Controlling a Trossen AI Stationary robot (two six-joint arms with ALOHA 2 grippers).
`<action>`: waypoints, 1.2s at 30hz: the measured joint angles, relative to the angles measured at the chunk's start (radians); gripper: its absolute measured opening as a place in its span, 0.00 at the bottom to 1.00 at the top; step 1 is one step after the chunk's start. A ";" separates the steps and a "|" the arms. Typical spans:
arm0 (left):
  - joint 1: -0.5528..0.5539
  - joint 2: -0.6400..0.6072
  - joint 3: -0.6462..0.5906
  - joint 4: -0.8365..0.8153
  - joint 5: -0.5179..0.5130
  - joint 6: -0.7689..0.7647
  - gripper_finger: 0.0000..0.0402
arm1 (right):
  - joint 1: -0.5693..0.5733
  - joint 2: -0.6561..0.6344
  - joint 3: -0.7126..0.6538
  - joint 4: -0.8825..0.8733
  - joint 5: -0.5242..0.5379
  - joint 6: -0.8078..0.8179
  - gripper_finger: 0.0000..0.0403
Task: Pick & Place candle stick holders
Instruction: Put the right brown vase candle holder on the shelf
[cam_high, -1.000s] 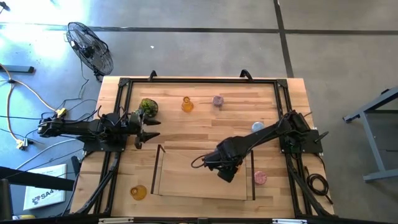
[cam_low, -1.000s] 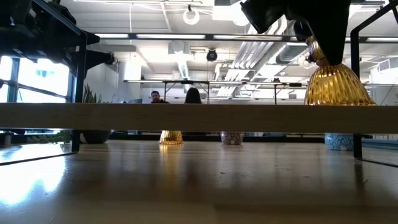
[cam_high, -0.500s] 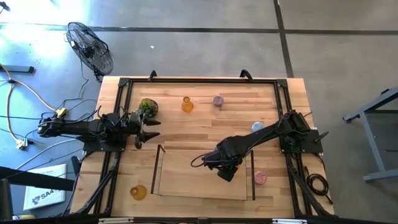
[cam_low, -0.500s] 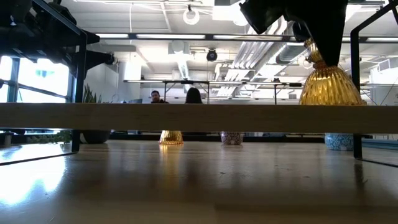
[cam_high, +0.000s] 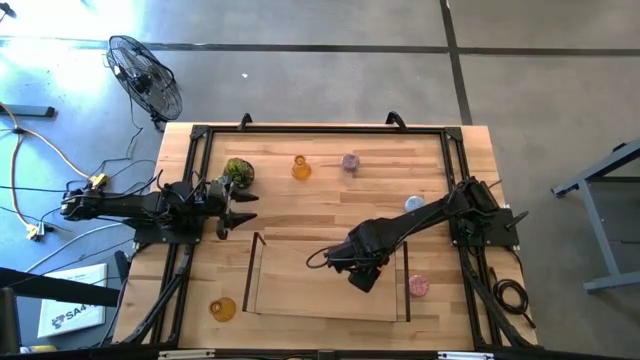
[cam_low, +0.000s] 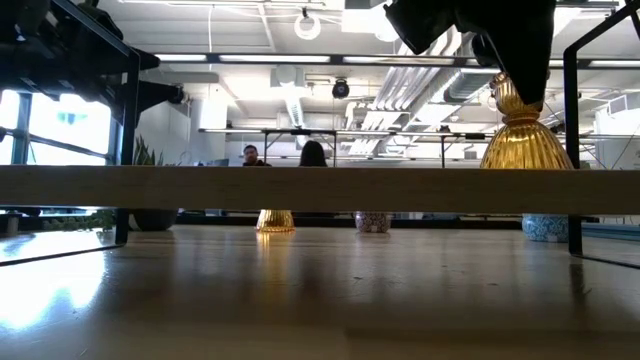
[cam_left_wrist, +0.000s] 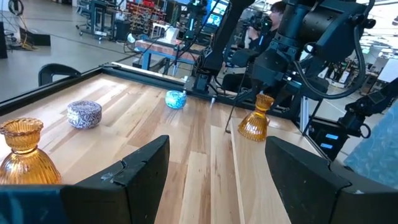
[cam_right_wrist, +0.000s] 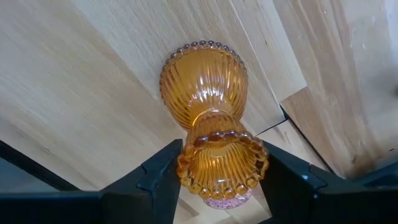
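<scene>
Ribbed amber glass holder (cam_right_wrist: 210, 134), narrow-necked with a beaded rim, stands upright on the raised wooden shelf (cam_high: 300, 290), near its right end. The right gripper (cam_right_wrist: 217, 177) brackets its neck, fingers spread either side; contact cannot be determined. In the low view the shelf's edge hides the holder's base. The left gripper (cam_left_wrist: 214, 168) hangs spread near the potted plant (cam_high: 238, 171).

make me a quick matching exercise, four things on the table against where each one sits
Things:
1. green potted plant
2. pink holder
3. light blue holder
4. amber holder at the right gripper

Places:
A. on the wooden shelf
B. by the left gripper
C. just outside the shelf's right edge
D. beside the right arm, towards its base

Pairs: 1-B, 2-C, 3-D, 4-A
</scene>
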 joint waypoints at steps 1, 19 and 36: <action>0.000 0.000 0.000 0.000 0.001 0.000 0.65 | 0.000 0.000 0.000 0.000 -0.009 0.003 0.47; 0.000 0.000 0.000 -0.007 0.005 0.000 0.65 | 0.002 0.000 0.009 0.024 -0.051 -0.003 0.47; 0.000 0.000 0.000 -0.023 0.035 -0.004 0.65 | 0.002 0.000 0.131 0.013 -0.030 0.038 0.47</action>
